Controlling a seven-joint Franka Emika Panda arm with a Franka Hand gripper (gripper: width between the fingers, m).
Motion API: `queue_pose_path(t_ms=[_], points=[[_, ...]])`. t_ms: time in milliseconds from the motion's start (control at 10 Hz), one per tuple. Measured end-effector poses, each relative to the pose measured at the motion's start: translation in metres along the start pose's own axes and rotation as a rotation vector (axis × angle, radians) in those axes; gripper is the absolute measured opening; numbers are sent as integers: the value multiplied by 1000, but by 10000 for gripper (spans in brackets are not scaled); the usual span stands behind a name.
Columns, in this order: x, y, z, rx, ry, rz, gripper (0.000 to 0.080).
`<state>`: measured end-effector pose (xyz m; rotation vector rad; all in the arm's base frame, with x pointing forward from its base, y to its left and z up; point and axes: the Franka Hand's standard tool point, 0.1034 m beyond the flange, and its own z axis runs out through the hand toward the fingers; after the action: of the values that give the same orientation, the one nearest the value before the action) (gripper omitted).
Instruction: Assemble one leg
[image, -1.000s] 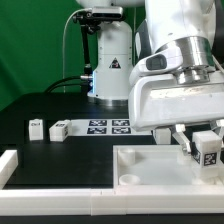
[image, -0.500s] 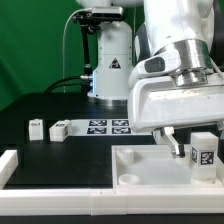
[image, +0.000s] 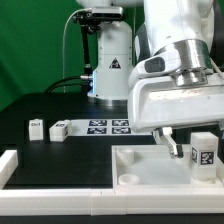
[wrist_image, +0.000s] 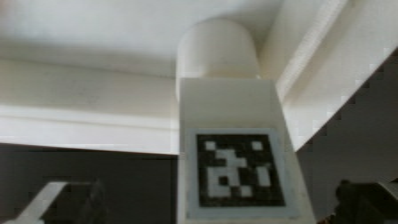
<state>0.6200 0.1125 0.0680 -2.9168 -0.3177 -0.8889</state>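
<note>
The leg (image: 203, 153), a small white post with a black-and-white tag, stands upright on the right corner of the large white rimmed panel (image: 150, 165). My gripper (image: 197, 148) sits around it with its jaws apart. One finger (image: 175, 145) shows clear of the leg on the exterior view's left. In the wrist view the leg (wrist_image: 231, 120) fills the middle. My gripper (wrist_image: 214, 205) is open there, with dark fingers (wrist_image: 63, 200) well off each side and gaps between them and the leg.
Two more small white tagged posts (image: 36, 127) (image: 60, 129) stand on the black table at the exterior view's left. The marker board (image: 108, 125) lies to the right of them. A white bracket (image: 8, 165) borders the front left. The panel has a round socket (image: 129, 180).
One second ago the fingers were closed on the slightly tilted leg. They have since spread apart and the leg stands upright on the panel. The fingers have opened slightly more in the last half second.
</note>
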Motion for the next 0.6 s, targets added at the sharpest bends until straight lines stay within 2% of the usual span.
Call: queue_pose_path(t_ms=[200, 300, 400, 500, 600], points=[[0, 1, -1, 3, -35, 14, 649], [3, 8, -3, -10, -24, 50, 649], [0, 6, -3, -8, -53, 86, 649], [-4, -3, -5, 17, -175, 115, 649], [1, -6, -9, 39, -300, 142, 649]])
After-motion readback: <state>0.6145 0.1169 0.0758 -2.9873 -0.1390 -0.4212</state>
